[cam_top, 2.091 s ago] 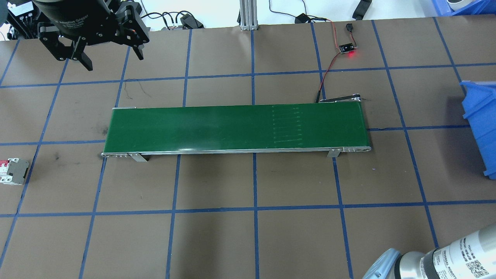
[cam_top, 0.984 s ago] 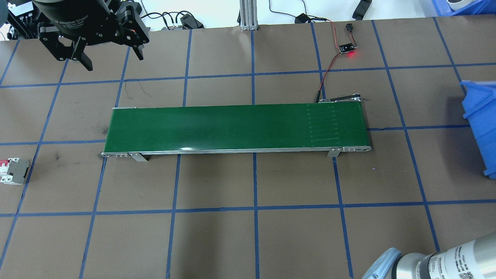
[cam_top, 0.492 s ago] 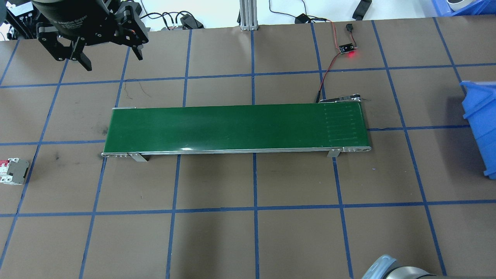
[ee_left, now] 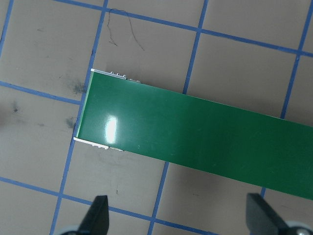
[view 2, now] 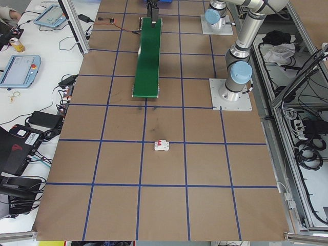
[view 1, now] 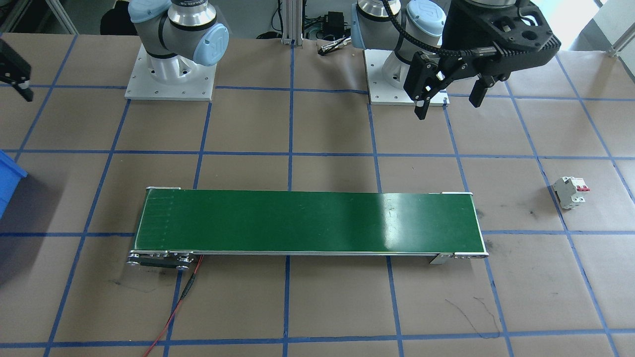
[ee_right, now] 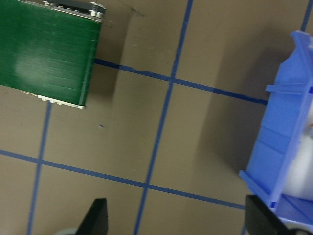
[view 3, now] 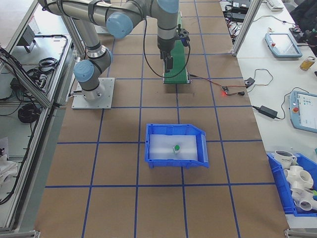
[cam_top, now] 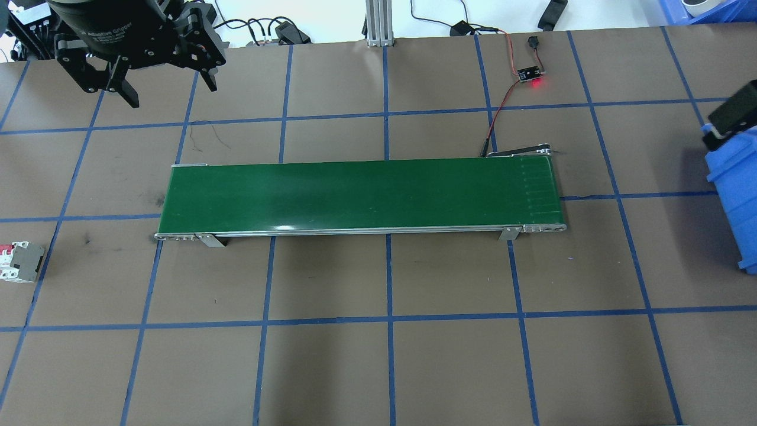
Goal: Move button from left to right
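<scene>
Left gripper [view 1: 449, 96] is hanging spread wide and empty above the table's far left. Right gripper [ee_right: 176, 223] is hovering with fingers apart between the green conveyor [cam_top: 361, 195] and the blue bin [view 3: 176, 145]. A green button is showing clearly in the bin.

Conveyor belt [cam_top: 361, 195] lies lengthwise across the middle of the counter [cam_top: 390, 355]. Circuit breaker [cam_top: 20, 262] sits on the counter well apart from the belt's left end, toward the robot's side. Bin [view 3: 176, 145] stands on the counter beyond the belt's right end, apart from it; a small item [view 3: 176, 148] rests inside it. Sensor board [cam_top: 529, 74] lies behind the belt's right end, wired to it. Left claw [cam_top: 165, 89] hangs above the counter behind the belt's left end. Right claw [ee_right: 173, 220] hangs between belt end and bin.
</scene>
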Robot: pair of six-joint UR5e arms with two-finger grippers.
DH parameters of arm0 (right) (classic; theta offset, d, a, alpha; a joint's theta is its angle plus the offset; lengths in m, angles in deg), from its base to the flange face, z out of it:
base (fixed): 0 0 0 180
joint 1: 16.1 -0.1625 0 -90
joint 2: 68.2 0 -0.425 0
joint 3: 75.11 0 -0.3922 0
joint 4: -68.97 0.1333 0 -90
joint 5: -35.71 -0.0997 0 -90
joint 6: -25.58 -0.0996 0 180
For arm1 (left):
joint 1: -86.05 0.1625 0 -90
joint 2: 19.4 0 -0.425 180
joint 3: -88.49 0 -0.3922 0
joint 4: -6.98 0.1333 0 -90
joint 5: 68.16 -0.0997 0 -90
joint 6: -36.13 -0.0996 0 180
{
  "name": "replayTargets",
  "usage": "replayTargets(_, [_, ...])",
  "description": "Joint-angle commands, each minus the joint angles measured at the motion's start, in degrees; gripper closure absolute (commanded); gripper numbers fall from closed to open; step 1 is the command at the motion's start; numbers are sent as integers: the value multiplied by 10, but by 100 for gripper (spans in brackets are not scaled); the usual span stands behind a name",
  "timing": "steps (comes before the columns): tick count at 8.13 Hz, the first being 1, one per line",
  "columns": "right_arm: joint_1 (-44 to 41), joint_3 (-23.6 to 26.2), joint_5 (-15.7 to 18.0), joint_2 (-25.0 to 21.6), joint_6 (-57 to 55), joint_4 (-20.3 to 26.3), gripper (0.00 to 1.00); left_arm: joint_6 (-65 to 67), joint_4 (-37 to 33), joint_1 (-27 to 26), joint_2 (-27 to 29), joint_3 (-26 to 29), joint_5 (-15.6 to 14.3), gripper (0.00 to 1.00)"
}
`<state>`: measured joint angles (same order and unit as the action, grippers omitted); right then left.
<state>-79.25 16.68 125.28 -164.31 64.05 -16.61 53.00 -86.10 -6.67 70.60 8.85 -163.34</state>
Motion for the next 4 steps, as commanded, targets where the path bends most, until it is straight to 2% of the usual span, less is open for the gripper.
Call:
replayTargets(1, [-177, -11, 3, -7, -255, 24, 0, 0, 0, 0, 0, 0, 0, 0])
replayTargets(2, [-235, -12, 10, 0, -315, 13, 0, 0, 0, 0, 0, 0, 0, 0])
replayTargets(3, [-273, -12, 35, 7, -354, -27, 0, 0, 0, 0, 0, 0, 0, 0])
replayTargets(4, [-282, -17, 32, 21, -368, -54, 0, -1, 0, 3, 0, 0, 4, 0])
